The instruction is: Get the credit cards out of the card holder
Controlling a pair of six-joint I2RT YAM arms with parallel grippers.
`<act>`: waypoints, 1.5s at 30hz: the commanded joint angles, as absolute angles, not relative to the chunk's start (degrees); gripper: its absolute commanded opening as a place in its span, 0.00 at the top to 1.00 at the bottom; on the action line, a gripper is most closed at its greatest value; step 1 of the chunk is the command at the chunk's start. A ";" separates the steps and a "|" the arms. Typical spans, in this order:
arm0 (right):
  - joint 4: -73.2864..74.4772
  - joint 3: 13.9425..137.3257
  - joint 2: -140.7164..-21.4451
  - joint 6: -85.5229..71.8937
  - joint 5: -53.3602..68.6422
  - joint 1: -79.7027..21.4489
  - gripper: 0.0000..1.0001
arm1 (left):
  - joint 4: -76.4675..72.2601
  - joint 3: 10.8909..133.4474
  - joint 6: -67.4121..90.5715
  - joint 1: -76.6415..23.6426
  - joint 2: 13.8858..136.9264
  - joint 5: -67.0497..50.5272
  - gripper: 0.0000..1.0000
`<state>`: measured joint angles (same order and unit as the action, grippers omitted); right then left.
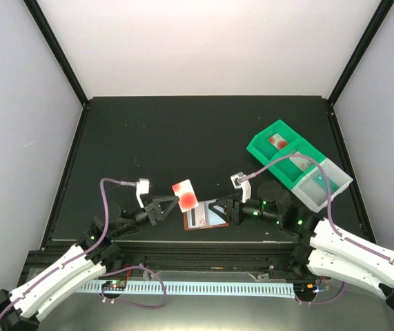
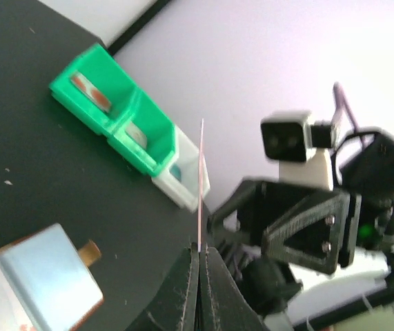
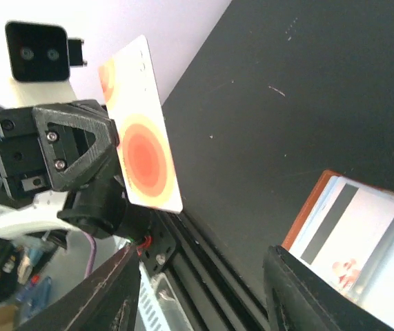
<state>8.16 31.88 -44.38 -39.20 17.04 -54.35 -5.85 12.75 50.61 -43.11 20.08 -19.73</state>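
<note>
Two containers on the black counter (image 1: 148, 138): a green tray (image 1: 264, 146) in the upper right of the top view, and the card holder (image 1: 207, 215) at lower centre, lying open and flat with its pale blue-grey lining up. The tray has two green compartments, each holding one small item with red on it, too small to identify. A clear bin (image 1: 324, 185) joins the tray's lower right end; its contents are unclear. In the right wrist view, lower right, the card holder has one striped card (image 3: 352, 224) with a dark band and red marks. More pale edges are layered beneath it, so the exact count inside can't be told. One white card (image 1: 185, 194) with a round red blot is out of the holder. It is raised off the counter just upper left of the holder and is pinched at its lower edge by the left gripper (image 1: 174, 202), which is closed tight on it. The left wrist view shows this card edge-on as a thin line between the fingers (image 2: 186, 289). The right gripper (image 3: 203, 296) has its fingers spread apart with nothing between them, and sits at the holder's right edge in the top view. The holder's snap tab (image 2: 90, 249) sticks out on the side toward the tray. Count: one card held, at least one in the holder, two grippers.
</note>
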 commanded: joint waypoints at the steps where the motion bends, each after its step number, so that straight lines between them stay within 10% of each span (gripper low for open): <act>1: -9.33 28.90 -45.52 -55.57 17.02 -54.63 0.49 | -15.46 7.43 61.30 -42.80 15.99 -6.65 0.98; 11: -14.39 33.40 -55.02 -65.91 10.57 -55.30 0.32 | -23.14 5.09 66.94 -42.92 15.06 -0.76 0.98; 25: -22.01 37.01 -66.25 -67.47 14.95 -55.99 0.36 | -30.46 4.49 68.76 -42.98 20.13 -3.58 0.99; 36: -23.55 37.45 -67.19 -65.23 17.70 -55.98 0.88 | -26.63 5.13 68.01 -43.02 20.58 -6.52 0.98; 45: -6.02 36.86 -54.94 -47.48 22.04 -55.94 0.99 | -13.64 8.51 58.57 -42.98 15.55 -13.91 0.39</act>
<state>-15.75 36.14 -59.86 -59.00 17.78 -55.61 -20.03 4.69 65.17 -43.11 18.00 -8.32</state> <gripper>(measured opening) 0.020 0.541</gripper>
